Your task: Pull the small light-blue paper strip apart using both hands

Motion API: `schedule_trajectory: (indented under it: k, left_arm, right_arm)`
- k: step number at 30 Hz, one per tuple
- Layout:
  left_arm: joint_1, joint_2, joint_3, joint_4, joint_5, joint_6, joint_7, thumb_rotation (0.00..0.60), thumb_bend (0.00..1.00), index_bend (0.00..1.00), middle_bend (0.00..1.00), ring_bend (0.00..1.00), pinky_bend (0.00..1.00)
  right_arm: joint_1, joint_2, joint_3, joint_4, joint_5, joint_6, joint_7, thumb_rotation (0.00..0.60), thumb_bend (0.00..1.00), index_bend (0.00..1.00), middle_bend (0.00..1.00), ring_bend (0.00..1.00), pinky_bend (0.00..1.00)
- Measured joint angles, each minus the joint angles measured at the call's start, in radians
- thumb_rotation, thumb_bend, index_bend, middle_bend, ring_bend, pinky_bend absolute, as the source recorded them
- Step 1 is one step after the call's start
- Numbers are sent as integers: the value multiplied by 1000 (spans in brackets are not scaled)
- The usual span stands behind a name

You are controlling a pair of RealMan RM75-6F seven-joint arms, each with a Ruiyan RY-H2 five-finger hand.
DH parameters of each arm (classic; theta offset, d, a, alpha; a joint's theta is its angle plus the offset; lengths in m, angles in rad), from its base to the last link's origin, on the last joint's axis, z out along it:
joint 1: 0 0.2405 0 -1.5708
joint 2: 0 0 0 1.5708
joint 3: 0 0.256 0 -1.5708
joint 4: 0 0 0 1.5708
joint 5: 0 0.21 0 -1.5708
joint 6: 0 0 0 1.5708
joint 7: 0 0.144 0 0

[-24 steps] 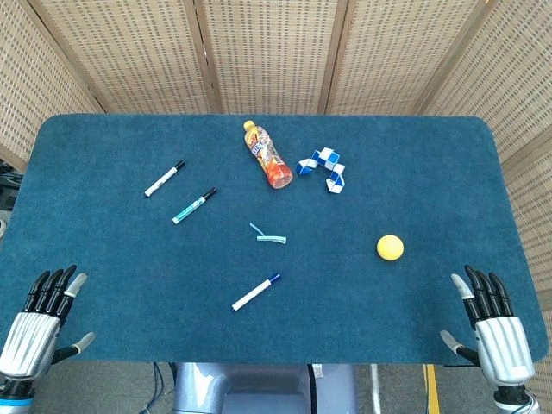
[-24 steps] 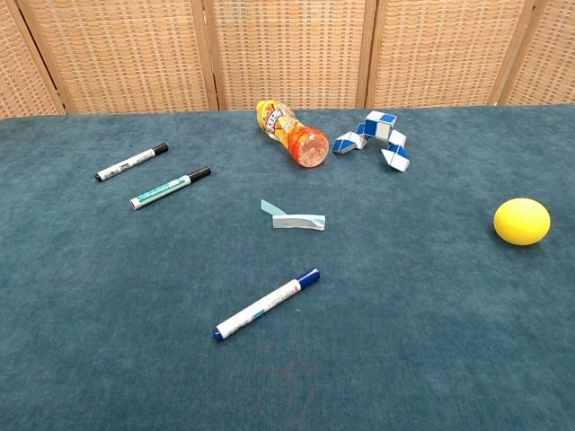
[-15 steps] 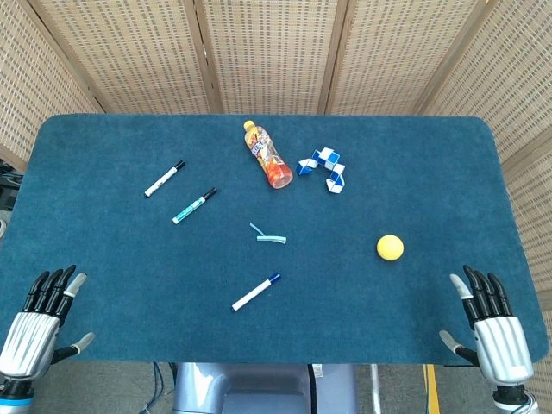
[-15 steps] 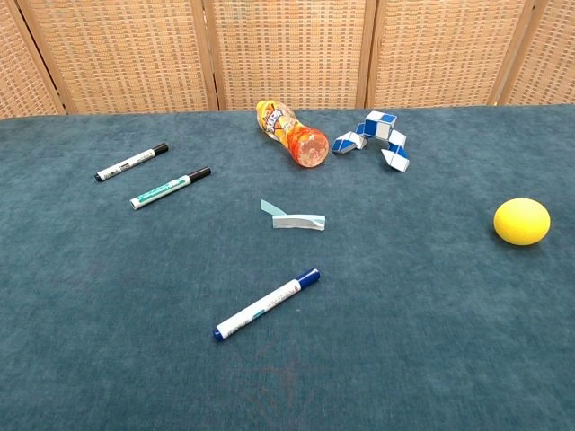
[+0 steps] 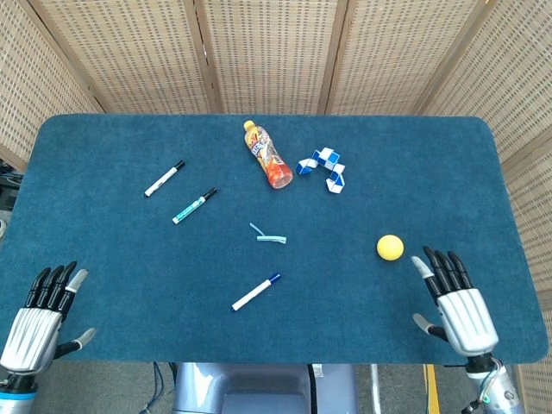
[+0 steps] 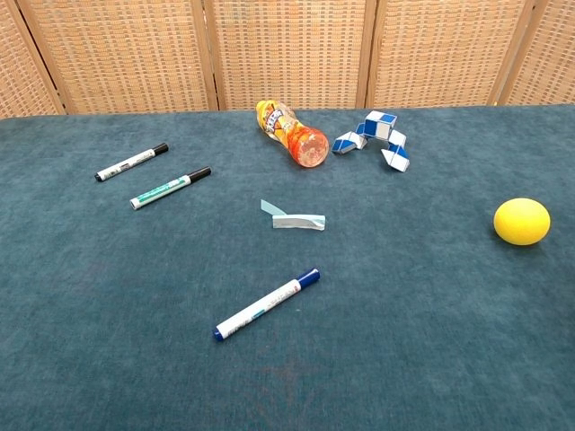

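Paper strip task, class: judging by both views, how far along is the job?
Nothing is done yet: the paper strip lies whole on the table, untouched. In hand: neither hand holds anything; the right hand hovers open over the table near the yellow ball, and the left hand waits open at the near edge. Left: reach, grip both ends, pull.

The paper strip [image 5: 268, 235] lies mid-table, bottle [image 5: 267, 155] behind it, marker [image 5: 255, 292] before it, ball [image 5: 390, 247] right.

Left robot hand [image 5: 33, 323] empty, fingers apart, right robot hand [image 5: 460, 304] empty, fingers spread, both palm-down
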Motion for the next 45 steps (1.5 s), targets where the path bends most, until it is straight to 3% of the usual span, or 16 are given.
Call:
schedule_trajectory:
  k: [6,9,16,21,29,45]
  left_arm:
    - [-5,-20,-11,-3,-17,-17,51,600,0,0,0,0,0]
    - [-10,-26,-20,-4,-44,-33,57,600,0,0,0,0,0]
    - [-31,-36,-48,-6,-114,-87,67,600,0,0,0,0,0]
    - [-48,-40,-65,-6,-155,-120,74,600,0,0,0,0,0]
    - [-71,-47,-81,1,-211,-167,84,600,0,0,0,0,0]
    - [-92,-53,-90,8,-262,-194,87,600,0,0,0,0,0]
  right_arm:
    - [159,31,106,-170,209,-261,-94,600,0,303,0,0,0]
    - [244,19,165,-218,352,-335,-184,600,11,325,0,0,0]
    - [443,-106,263,-240,733,-392,-466,600,139,359,0,0,0]
    - [608,-284,319,-174,974,-367,-614,600,238,398,0,0,0]
    - [763,-490,329,40,1043,-305,-703,600,260,410,0,0,0]
    - [885,-698,311,389,1100,-334,-737,600,293,440,0,0,0]
